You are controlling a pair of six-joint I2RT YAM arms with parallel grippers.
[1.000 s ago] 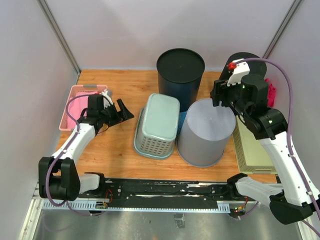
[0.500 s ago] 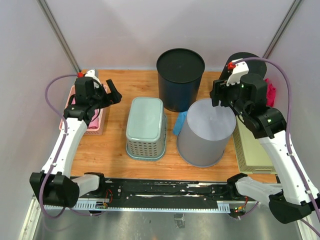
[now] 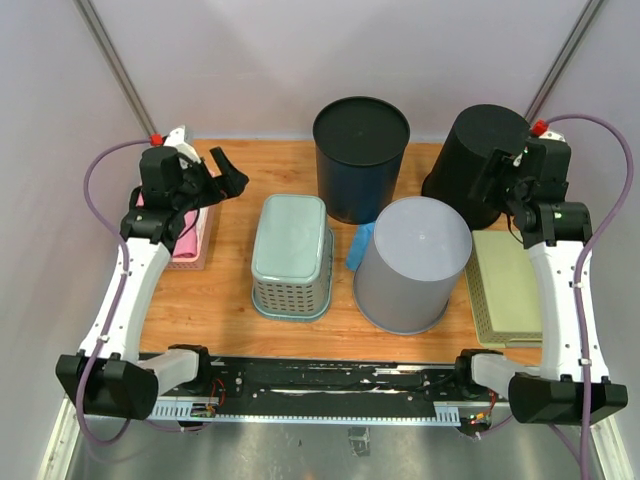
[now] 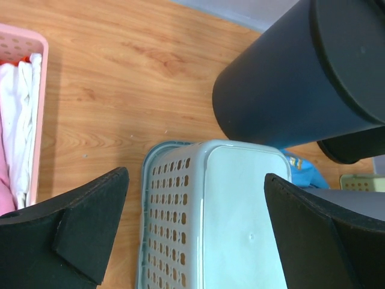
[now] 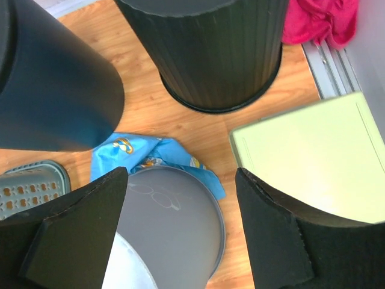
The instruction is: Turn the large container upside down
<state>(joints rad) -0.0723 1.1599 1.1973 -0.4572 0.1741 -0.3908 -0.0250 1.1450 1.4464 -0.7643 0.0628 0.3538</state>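
Your left gripper hangs over the table's left rear, near the pink tray, its fingers spread wide with nothing between them. Your right gripper is spread less wide and empty, up beside the black bin at the right rear. The basket sits bottom-up left of centre, apart from both grippers, with a grey bin, also bottom-up, to its right and a blue cloth between them.
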